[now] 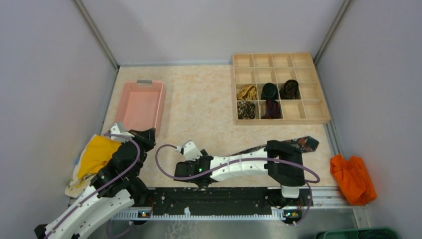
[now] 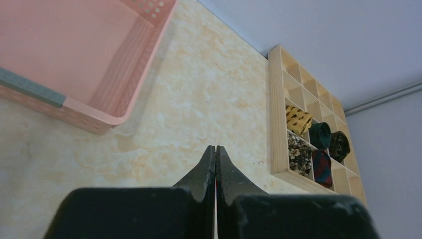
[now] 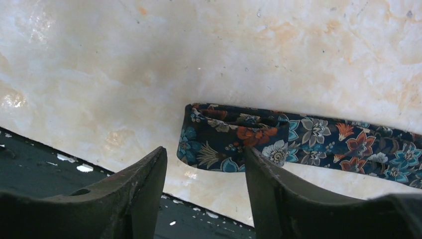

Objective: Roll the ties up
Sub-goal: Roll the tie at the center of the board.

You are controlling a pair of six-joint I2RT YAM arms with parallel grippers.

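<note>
Bright, even light throughout, with glossy glare patches on the tabletop (image 3: 99,59) and soft shadows.

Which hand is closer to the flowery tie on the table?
Right: the right hand sits at the folded end of the floral tie; the left hand is by the pink basket.

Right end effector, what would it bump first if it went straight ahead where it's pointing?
Probably the folded end of the floral tie, lying just ahead of the open right end effector. Depth is unclear, so it could touch the table first.
</note>
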